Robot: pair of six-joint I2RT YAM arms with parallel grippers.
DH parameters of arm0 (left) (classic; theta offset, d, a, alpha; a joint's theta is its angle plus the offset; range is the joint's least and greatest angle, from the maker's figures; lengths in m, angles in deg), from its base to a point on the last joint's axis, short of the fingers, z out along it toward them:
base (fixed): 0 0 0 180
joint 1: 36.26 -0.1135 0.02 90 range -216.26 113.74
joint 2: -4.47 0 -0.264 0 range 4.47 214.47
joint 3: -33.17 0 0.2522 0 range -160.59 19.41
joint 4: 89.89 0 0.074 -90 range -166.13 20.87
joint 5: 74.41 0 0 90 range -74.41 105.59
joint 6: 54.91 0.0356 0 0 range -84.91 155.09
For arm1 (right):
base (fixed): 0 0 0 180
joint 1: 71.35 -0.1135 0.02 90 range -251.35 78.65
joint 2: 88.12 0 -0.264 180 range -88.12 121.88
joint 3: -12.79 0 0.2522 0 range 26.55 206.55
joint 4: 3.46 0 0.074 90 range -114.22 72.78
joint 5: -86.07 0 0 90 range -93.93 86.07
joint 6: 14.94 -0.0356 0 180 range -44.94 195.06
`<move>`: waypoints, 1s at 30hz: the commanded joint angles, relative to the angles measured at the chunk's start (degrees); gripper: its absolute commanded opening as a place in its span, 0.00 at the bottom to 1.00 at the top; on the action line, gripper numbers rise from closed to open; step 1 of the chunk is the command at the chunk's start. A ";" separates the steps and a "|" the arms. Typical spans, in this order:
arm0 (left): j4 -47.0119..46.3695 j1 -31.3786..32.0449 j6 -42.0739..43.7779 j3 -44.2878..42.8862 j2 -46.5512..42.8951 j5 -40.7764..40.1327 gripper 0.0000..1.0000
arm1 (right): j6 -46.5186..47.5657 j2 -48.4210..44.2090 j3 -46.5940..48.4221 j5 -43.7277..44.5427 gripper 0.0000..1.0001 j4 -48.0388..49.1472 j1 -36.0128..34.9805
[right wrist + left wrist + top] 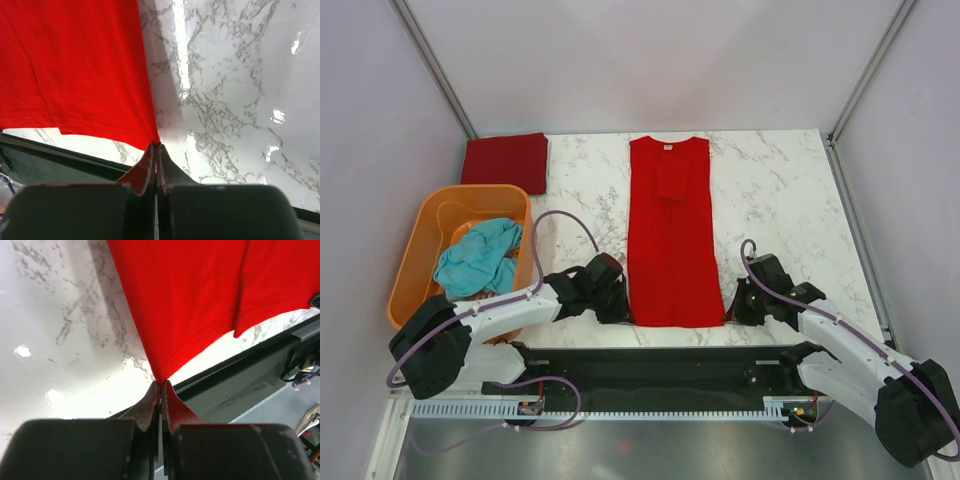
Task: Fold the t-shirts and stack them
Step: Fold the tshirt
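At the near edge of the marble table (780,200), the bright red t-shirt (670,235) lay flat as a long narrow strip, sleeves turned in, collar at the far end and hem nearest the arms. The left gripper (161,385) was pinched tight on the hem's near left corner. The right gripper (156,146) was clamped the same way on the near right corner, red cloth caught between each pair of fingers. To my eye the step in hand was the lengthwise fold, hem carried toward the collar. It would go best with both corners lifted together and level, held apart so the hem did not sag, then laid square near the collar without dragging the cloth beneath. Nothing lay in that path. A maroon t-shirt (505,160) sat folded at the far left corner, well apart, likely the start of the stack. At the left, an orange basket (415,250) held a crumpled teal t-shirt (478,258), close beside the left arm; a wide elbow swing could knock it.
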 commanded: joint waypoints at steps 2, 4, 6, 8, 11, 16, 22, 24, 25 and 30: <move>0.55 1.70 -3.68 0.12 -2.22 1.07 0.02 | 0.69 -3.39 2.25 1.45 0.00 -4.73 -0.50; 0.55 3.01 -4.65 0.12 -2.48 0.72 0.02 | 0.34 -5.32 2.07 1.00 0.00 -5.17 -0.59; 0.55 3.98 -5.62 0.21 -3.01 0.63 0.02 | 0.08 -6.55 2.07 0.92 0.00 -6.31 -0.59; 0.72 4.51 -6.40 0.47 -3.71 0.63 0.02 | 0.08 -8.22 2.42 0.65 0.00 -7.01 -0.50; 0.55 4.60 -7.20 0.99 -4.50 0.90 0.02 | -0.01 -8.67 3.12 0.39 0.00 -7.63 -0.59; 0.55 4.60 -8.61 1.88 -6.09 2.83 0.02 | -1.77 -10.34 1.81 -1.01 0.00 -7.19 -0.67; 0.55 4.51 -7.90 0.47 -4.34 2.30 0.02 | 0.07 -7.10 4.08 0.04 0.00 -6.93 -0.67; 0.55 3.73 -7.90 -1.11 -3.54 2.30 0.02 | 0.77 -4.82 5.49 0.74 0.00 -6.75 -0.68; 0.55 3.20 -7.90 -1.72 -2.58 2.30 0.02 | 1.04 -3.85 7.24 1.35 0.00 -6.58 -0.68; 0.55 -4.08 -7.90 -4.97 0.24 2.30 0.02 | 4.46 4.57 13.92 5.31 0.00 -5.17 -0.59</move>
